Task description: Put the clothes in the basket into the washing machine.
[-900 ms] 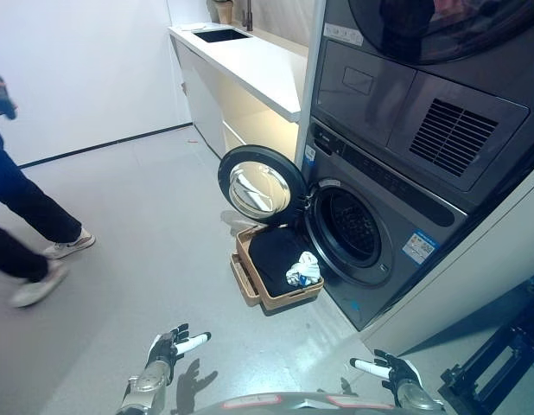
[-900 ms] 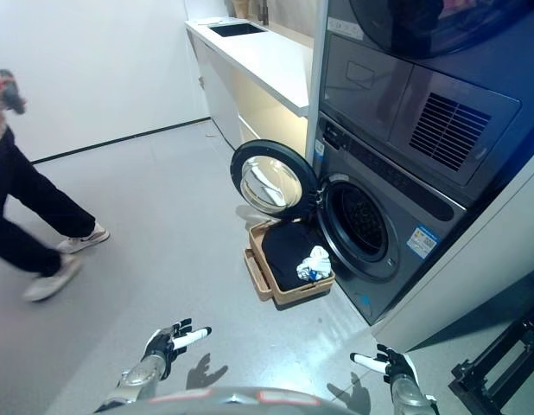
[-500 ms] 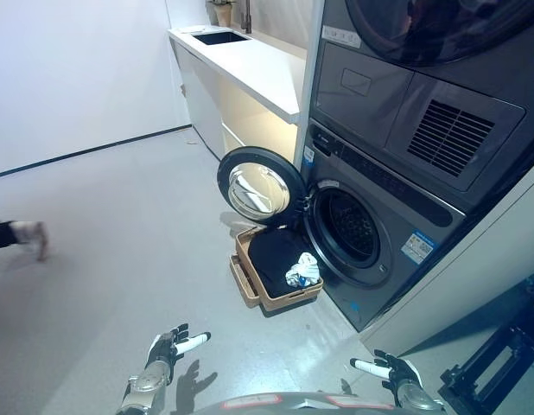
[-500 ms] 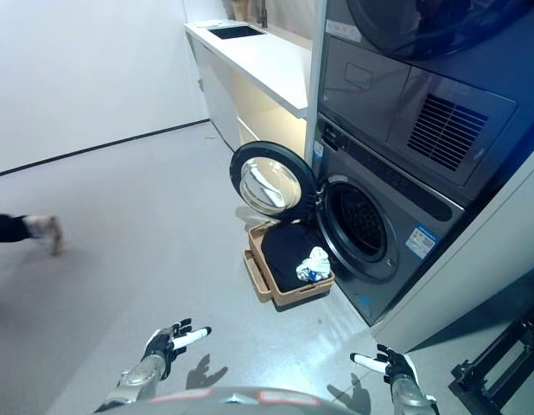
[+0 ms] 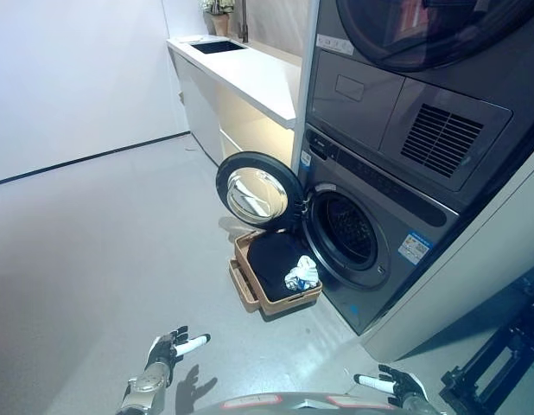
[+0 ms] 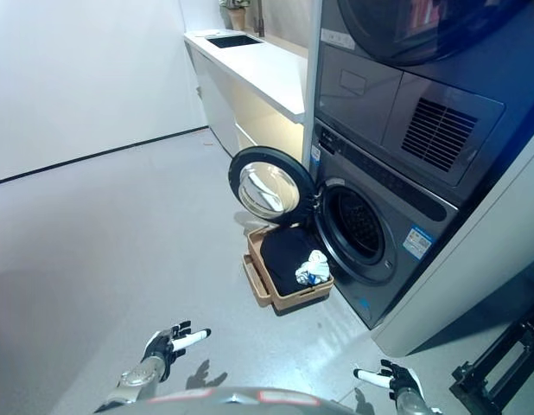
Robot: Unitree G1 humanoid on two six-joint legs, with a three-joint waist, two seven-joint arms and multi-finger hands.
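Sitting on the floor (image 5: 103,251) just below the washing machine's (image 5: 371,251) open round door (image 5: 257,191), the tan basket (image 5: 271,298) holds dark clothes (image 5: 271,258) and a white bundle (image 5: 302,273), perhaps socks. A white surface (image 5: 250,73) runs beside the machine. Left hand (image 5: 168,348) and right hand (image 5: 397,383) hover low, well apart from it, fingers spread, empty.

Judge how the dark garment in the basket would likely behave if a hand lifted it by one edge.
The dark garment sags flat into the basket, so it is probably floppy and would drape rather than hold shape. It fills most of the basket, so a trailing part might catch on the rim. The small white cloth lying on it may well slide off.
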